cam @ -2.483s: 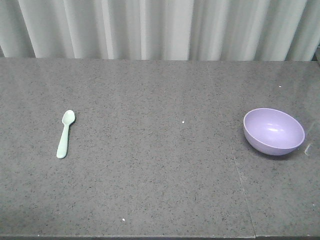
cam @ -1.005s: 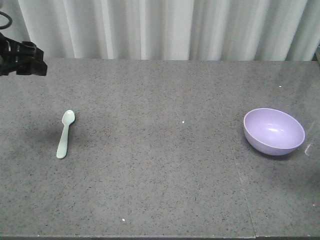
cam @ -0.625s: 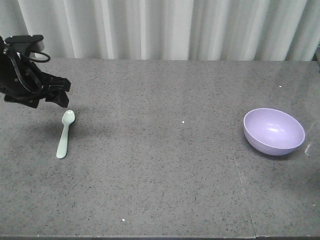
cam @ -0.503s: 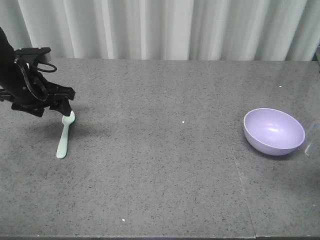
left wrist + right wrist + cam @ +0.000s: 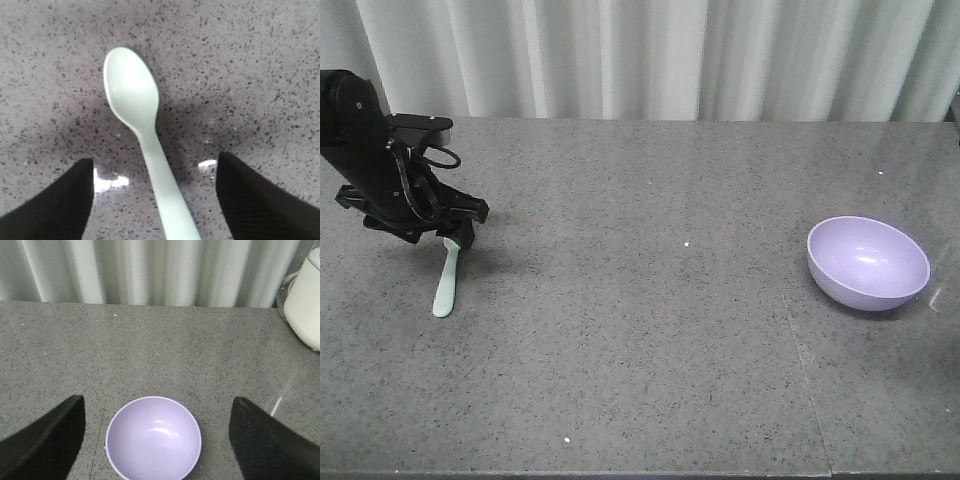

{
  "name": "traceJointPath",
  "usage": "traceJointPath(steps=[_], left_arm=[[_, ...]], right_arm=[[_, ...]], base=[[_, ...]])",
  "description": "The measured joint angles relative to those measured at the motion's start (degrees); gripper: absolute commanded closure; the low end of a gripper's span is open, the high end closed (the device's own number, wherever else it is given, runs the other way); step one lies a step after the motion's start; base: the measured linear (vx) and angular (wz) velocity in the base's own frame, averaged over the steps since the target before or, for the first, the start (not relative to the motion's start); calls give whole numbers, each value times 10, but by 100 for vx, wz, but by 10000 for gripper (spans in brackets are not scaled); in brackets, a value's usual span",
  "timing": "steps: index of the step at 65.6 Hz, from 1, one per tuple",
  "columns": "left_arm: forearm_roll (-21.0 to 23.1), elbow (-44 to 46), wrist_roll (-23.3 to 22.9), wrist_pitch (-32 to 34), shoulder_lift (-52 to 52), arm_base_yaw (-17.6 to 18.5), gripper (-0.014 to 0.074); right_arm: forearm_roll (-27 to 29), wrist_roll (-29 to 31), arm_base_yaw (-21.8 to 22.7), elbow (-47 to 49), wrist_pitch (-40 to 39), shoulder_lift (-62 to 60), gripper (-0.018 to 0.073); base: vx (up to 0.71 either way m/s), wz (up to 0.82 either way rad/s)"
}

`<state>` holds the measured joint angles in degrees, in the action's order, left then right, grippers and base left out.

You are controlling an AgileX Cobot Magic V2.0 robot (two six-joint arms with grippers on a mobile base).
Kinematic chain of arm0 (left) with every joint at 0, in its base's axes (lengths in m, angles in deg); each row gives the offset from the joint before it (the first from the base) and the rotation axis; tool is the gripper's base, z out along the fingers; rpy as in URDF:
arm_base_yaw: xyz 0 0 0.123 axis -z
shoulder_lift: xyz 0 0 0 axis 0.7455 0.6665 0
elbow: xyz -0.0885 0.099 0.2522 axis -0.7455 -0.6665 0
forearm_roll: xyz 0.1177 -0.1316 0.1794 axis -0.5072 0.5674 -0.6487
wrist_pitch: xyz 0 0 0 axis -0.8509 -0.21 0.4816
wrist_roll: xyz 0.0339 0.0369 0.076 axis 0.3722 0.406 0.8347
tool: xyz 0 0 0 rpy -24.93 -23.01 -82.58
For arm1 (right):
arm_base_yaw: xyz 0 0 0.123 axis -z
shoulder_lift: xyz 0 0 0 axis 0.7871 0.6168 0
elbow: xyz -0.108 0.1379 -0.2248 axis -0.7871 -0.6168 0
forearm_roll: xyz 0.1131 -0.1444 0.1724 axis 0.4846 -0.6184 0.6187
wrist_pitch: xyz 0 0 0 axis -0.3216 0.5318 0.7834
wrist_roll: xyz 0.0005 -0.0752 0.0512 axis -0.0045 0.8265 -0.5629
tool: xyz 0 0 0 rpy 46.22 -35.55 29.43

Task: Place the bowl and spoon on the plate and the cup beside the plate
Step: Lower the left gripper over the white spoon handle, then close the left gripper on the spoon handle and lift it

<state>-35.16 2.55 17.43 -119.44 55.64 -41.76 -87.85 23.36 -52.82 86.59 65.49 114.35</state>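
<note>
A: State of left end effector?
B: Spread wide, gripping nothing. Its fingers are straddling the mint-green spoon at the handle, not touching it. The spoon is lying flat on the grey surface, far left.
A: And right end effector?
B: Also gaping, empty, held up short of the lavender bowl, which is sitting upright far right.

Soft, probably overhead light; faint shadow beside spoon; glare flecks on countertop.
</note>
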Motion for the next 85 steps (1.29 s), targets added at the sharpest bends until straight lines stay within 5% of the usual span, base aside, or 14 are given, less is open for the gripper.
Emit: traceJointPath(steps=[39,85], left_arm=[[-8,2,-84,-9,27,3,111],[-14,6,-90,-16,54,3,146]], right_arm=[[0,0,0,0,0,0,-21],[5,0,0,0,0,0,-21]], base=[[0,0],[0,0]])
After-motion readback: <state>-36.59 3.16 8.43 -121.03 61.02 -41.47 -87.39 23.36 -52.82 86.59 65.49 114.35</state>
